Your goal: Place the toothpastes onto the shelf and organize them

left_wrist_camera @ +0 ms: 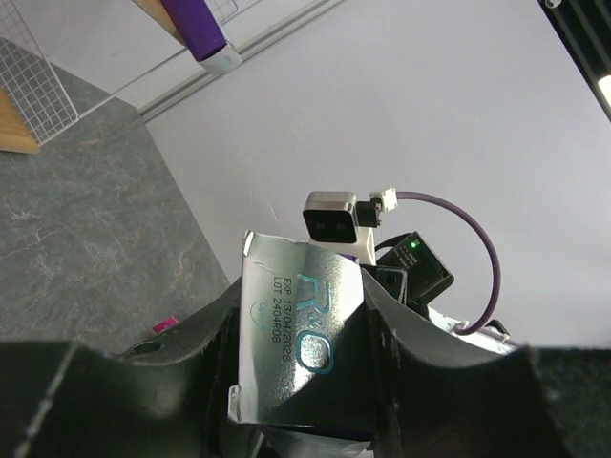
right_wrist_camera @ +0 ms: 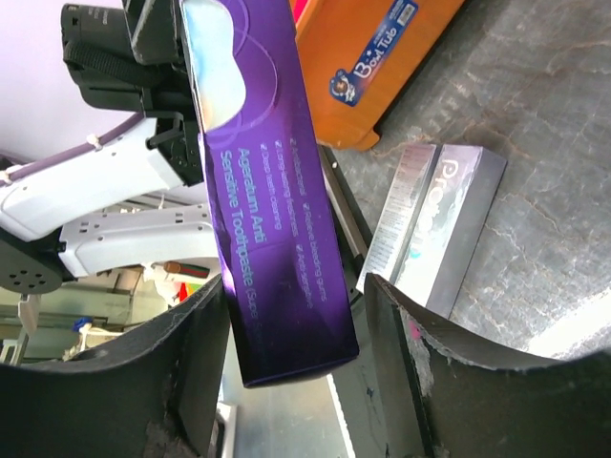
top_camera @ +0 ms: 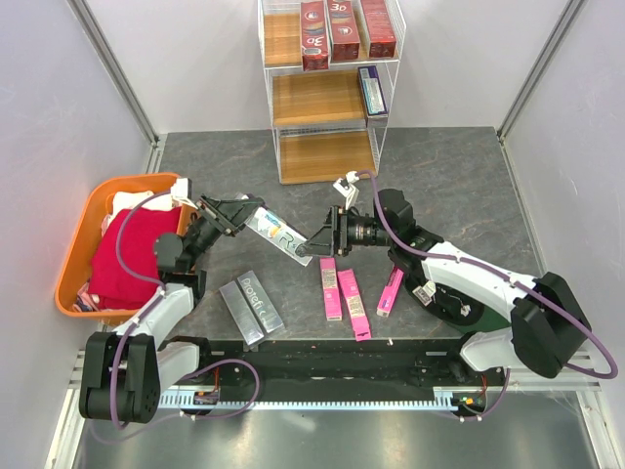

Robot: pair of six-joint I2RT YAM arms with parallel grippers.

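Clockwise from the top: the shelf [top_camera: 317, 98], a white wire rack with three wooden tiers, stands at the far side of the table [top_camera: 439, 186]. Its top tier carries three red toothpaste boxes [top_camera: 342, 29] side by side, long axes running front to back. Its middle tier carries one purple box [top_camera: 372, 91] at the right end, laid the same way. At the left edge sits the orange tub [top_camera: 76, 244], holding a bunched red cloth [top_camera: 132, 254]; what lies under the cloth cannot be made out. Centre: the held toothpaste box [top_camera: 278, 234] hangs above the table between the two arms, long axis on a diagonal from far left to near right. The left claw [top_camera: 249, 213] is clamped on its far-left end, fingers [left_wrist_camera: 401, 382] pressed against both sides. The right claw [top_camera: 311, 249] straddles the near-right end; its fingers [right_wrist_camera: 191, 382] flank the box closely, but they are not yet pressing on it. Toward the left wrist camera the box shows a silver face with teal lettering and a printed expiry line. Toward the right wrist camera it shows a deep purple face with pale lettering that includes "Sensitive Toothpaste". On the table nearer the arm bases lie two silver-grey boxes [top_camera: 251, 306], touching side by side. Beside them lie three pink boxes [top_camera: 352, 303], two close together and one a little to the right, all pointing roughly away from the bases.
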